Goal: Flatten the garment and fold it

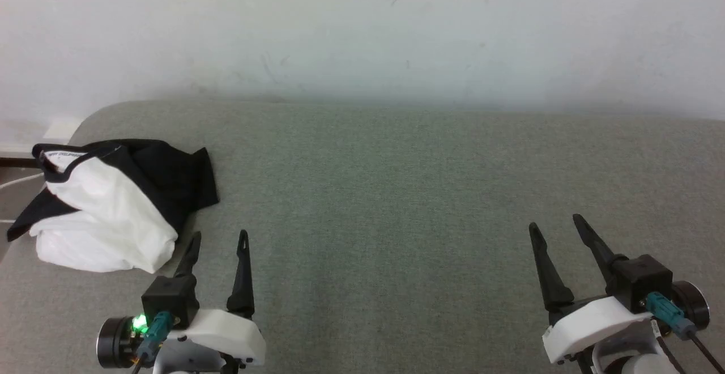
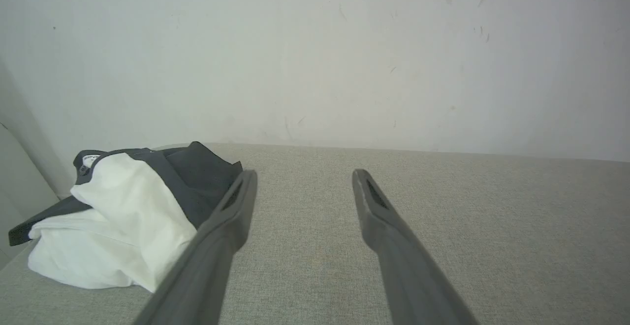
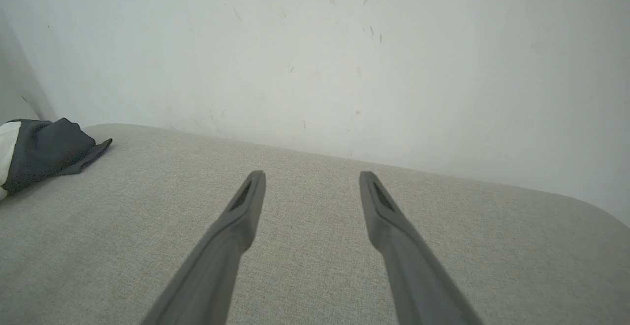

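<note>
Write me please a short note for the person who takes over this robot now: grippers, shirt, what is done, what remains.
Left gripper: open, empty, close beside the shirt, on its right.
Right gripper: open, empty, over bare cloth on the right side, far from the shirt.
Shirt: a crumpled heap near the left end of the grey surface, white body and black sleeves bunched together.
Done: nothing yet; the shirt is neither flat nor folded.
Left: take hold of the shirt, spread it flat, probably toward the middle, then fold it.

soft crumpled garment [image 1: 107, 221]: white body, black sleeves and neck trim
woven fabric surface [image 1: 396, 204]: plain grey-green
painted wall [image 1: 362, 22]: off-white, faint dark scuffs
left gripper [image 1: 220, 234]: black fingers, white housing
</note>
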{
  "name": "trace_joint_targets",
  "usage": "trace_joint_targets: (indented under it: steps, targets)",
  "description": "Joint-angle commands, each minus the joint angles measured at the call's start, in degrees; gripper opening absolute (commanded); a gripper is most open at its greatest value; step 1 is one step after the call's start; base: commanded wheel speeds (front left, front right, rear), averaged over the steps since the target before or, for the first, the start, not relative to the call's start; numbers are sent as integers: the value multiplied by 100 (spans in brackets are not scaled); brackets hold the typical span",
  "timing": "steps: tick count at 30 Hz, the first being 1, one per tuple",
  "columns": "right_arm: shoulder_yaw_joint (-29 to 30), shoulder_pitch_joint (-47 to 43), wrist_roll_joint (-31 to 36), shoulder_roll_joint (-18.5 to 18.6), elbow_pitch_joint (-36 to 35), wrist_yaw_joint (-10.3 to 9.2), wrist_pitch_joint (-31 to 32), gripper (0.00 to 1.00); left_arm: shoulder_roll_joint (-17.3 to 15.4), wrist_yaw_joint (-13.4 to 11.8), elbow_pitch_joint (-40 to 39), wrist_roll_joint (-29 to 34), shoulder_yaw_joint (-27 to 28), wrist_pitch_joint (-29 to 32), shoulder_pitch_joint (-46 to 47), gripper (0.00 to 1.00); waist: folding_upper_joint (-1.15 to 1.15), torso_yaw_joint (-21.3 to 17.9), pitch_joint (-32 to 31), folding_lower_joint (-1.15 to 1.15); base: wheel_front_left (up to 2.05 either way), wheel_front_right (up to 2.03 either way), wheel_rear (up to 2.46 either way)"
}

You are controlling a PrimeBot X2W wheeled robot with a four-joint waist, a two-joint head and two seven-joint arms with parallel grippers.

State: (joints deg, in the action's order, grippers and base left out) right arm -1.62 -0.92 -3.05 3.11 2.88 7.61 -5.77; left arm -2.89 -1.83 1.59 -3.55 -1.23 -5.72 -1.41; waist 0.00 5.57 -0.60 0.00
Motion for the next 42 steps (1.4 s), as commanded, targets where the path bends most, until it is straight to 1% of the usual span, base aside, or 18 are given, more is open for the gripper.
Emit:
trace_joint_targets:
  steps: [1, 27, 42]
  targets:
    - [-11, -9, -45, -9, 25, -5, -53, 100, 0, -40, 1, -38, 5, -57, -79, 100, 0, 81, -21, 0, 0, 0, 0]
    - [-248, -54, -257, -15, 216, -7, -364, 100, 1, -48, -37, -107, -16, -369, -250, 100, 0, 1151, -141, 0, 0, 0, 0]
    - [-351, -76, -381, -17, 310, -9, -543, 100, 1, -66, -41, -164, -58, -548, -349, 100, 0, 1676, -188, 0, 0, 0, 0]
